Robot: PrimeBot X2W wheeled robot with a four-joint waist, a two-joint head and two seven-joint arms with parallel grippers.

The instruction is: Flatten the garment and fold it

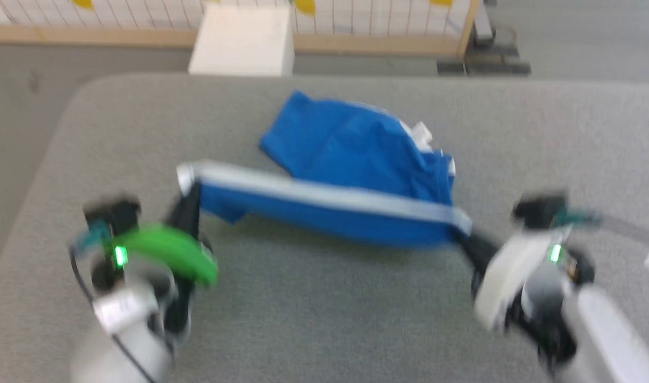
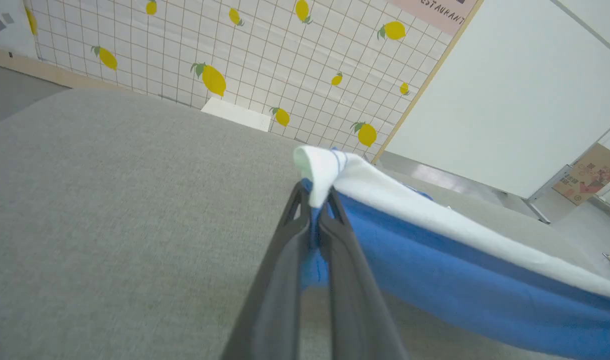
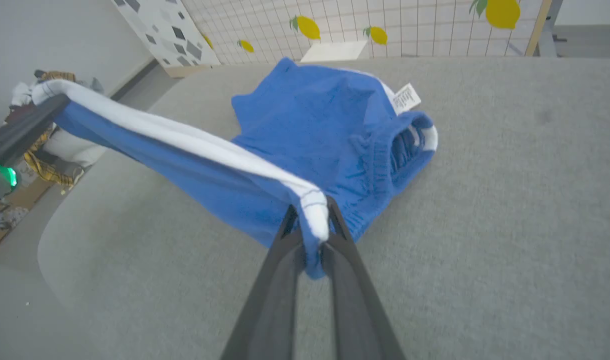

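Note:
The garment (image 1: 351, 154) is a pair of bright blue shorts with white trim, lying on the grey table (image 1: 324, 319). Its white-trimmed edge is stretched taut and lifted between my two grippers. My left gripper (image 1: 189, 189) is shut on the trim's left end (image 2: 317, 175). My right gripper (image 1: 463, 234) is shut on the trim's right end (image 3: 315, 215). The rest of the garment (image 3: 330, 130) rests bunched on the table behind the raised edge, its gathered waistband (image 3: 400, 150) and small white label (image 3: 406, 98) at the right. My left gripper (image 3: 27, 125) also appears at the left of the right wrist view.
A white box (image 1: 243, 40) stands on the floor beyond the table's far edge, before a lemon-print grid wall (image 2: 245, 55). A heap of other clothes (image 3: 45, 150) lies on the floor off the table's left side. Open table surface surrounds the garment.

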